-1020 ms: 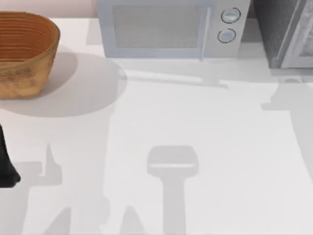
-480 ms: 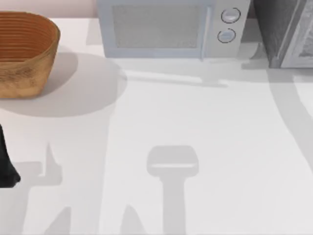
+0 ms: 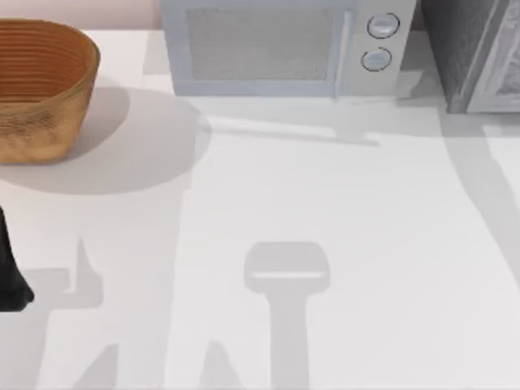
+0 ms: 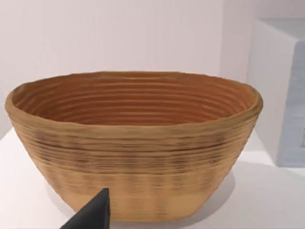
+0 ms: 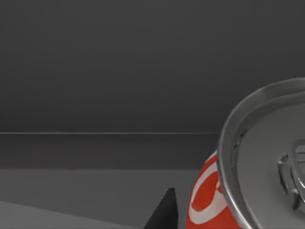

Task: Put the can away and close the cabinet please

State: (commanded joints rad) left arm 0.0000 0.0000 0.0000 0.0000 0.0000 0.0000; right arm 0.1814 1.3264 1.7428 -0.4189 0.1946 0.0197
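The wicker basket [image 3: 41,85] is ribbed in tan, with a darker orange-brown inside. The microwave [image 3: 284,49] is pale grey with a speckled door panel. The can [image 5: 248,181] is silver-topped, its label red with white curves. The cabinet [image 3: 475,53] seems dark grey.

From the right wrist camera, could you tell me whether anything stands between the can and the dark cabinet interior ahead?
Nothing visible does. The can sits close to the camera, tilted, and beyond it the cabinet interior shows a bare floor and back wall.
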